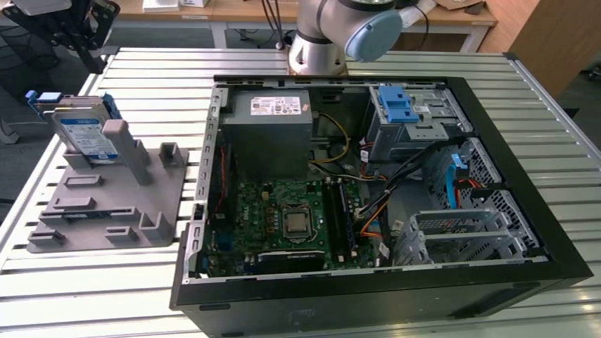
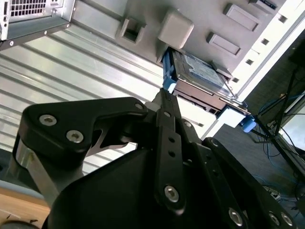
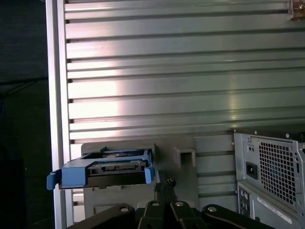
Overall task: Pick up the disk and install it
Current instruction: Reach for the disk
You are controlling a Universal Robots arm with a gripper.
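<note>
Hovering near the disk (image 2: 200, 71), the gripper (image 2: 164, 95) has its two fingers (image 2: 164, 129) closed tip to tip, nothing between them; not touching. Disk stands on edge in a grey holder (image 1: 112, 204) on the slatted table (image 1: 150, 70), at the exterior view's left of the open computer case (image 1: 526, 282). Judged stiff, dense, shock-sensitive; bare metal faces likely slick, blue frame (image 3: 71, 177) may flex. Best grip: across the flat faces on the exposed upper part, above the holder posts.

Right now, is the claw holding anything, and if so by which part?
Nothing is held. The claw hangs shut and empty, apart from the disk, which stands in the grey holder.
</note>
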